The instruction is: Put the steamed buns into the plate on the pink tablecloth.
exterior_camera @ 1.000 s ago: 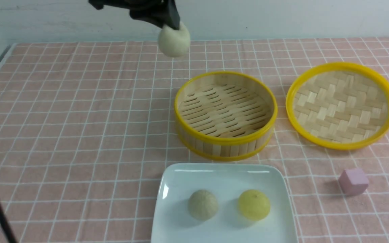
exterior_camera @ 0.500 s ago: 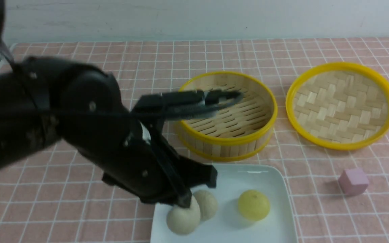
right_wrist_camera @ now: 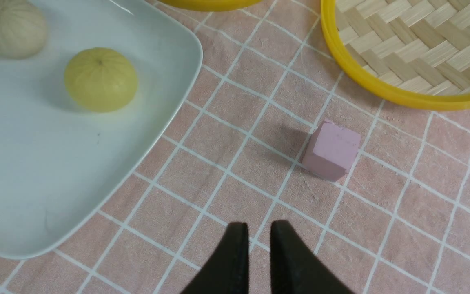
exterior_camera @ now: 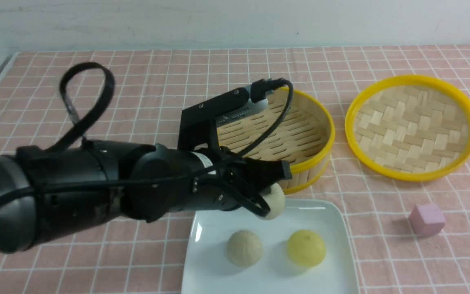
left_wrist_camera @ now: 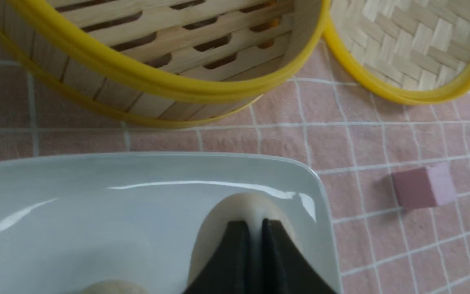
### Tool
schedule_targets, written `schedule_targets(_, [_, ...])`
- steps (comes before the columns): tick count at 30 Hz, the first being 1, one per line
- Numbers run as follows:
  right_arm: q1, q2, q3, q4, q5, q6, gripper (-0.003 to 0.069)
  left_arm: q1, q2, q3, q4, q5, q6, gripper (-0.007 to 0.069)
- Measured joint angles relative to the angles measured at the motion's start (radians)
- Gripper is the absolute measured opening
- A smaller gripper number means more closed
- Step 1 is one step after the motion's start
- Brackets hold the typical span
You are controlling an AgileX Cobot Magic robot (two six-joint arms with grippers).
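Over the plate's far edge: the left gripper reaches in from the robot's left, its arm lying low across the pink tablecloth.
Left gripper grip: its black fingers are pinched close together on a pale beige steamed bun; the wrist view shows that bun just past the fingertips, above the glossy white surface. Whether it touches the plate cannot be told.
Plate: the white rounded-square plate sits at the near edge of the cloth, just in front of the bamboo steamer basket.
Buns already on the plate: a second beige bun and a yellow bun rest side by side, apart from each other, the yellow one on the robot's right.
Steamer basket: the yellow-rimmed slatted bamboo steamer basket stands with no bun inside.
Lid: the woven bamboo lid lies flat to the right of the basket.
Pink cube: a small pink cube sits on the cloth, right of the plate.
Right gripper: the right gripper hangs near the cube, fingers nearly together, holding nothing.
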Motion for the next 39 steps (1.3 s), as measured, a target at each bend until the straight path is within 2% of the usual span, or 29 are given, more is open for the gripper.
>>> schedule_targets(7, [0.0,0.0,0.0,0.002,0.0,0.0,0.0113,0.0,0.124,0.0,-0.008,-0.121,-0.001,0.0034])
schedule_targets(11, [0.0,0.0,0.0,0.004,0.0,0.0,0.0118,0.0,0.171,0.0,-0.01,-0.135,-0.002,0.0048])
schedule_targets(15, [0.0,0.0,0.0,0.004,0.0,0.0,0.0122,0.0,0.195,0.0,-0.01,-0.128,-0.002,0.0101])
schedule_targets(19, [0.0,0.0,0.0,0.005,0.003,0.0,0.0123,0.0,0.195,0.0,-0.01,-0.109,-0.002,0.0231])
schedule_targets(23, [0.0,0.0,0.0,0.008,0.028,0.0,0.0123,0.0,0.194,0.0,-0.01,-0.077,-0.003,0.0317])
schedule_targets(25, [0.0,-0.001,-0.01,0.019,0.07,0.0,0.0123,0.0,0.182,0.0,-0.006,-0.059,-0.002,0.0377])
schedule_targets(28, [0.0,-0.013,-0.049,0.05,0.14,0.0,0.0123,0.0,0.153,0.0,0.006,-0.04,0.016,0.0426])
schedule_targets(35, [0.0,-0.11,-0.183,0.161,0.276,-0.026,0.0119,0.0,0.066,0.0,0.083,-0.024,0.047,0.0461])
schedule_targets(38, [0.0,-0.169,-0.207,0.18,0.31,-0.027,0.0078,0.0,0.038,0.0,0.138,-0.015,0.047,0.0457])
schedule_targets(39, [0.0,-0.204,-0.208,0.187,0.315,-0.026,0.0044,0.0,0.022,0.0,0.169,-0.007,0.047,0.0447])
